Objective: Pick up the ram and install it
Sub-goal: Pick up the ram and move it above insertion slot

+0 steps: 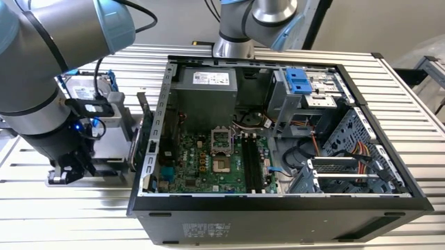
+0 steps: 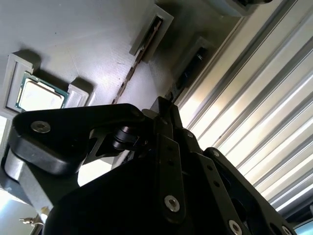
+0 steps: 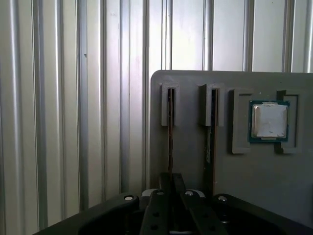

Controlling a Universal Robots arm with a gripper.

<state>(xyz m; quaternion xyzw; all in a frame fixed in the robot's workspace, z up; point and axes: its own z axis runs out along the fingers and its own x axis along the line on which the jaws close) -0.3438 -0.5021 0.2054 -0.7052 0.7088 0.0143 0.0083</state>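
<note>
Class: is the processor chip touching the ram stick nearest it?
Apart. In the first wrist view the processor chip sits in its own recess, with grey holder between it and the nearest ram stick.

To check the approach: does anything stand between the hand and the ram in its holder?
Nothing visible does. In the first wrist view the hand is right at the ram, on edge in its gray holder; a second stick stands apart beside it.

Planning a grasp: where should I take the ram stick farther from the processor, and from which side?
I'd pinch the ram across its flat faces, mid-length, clear of the holder's end bracket, coming from straight above. It stands on edge, so only the thin upper edge is offered.
</note>
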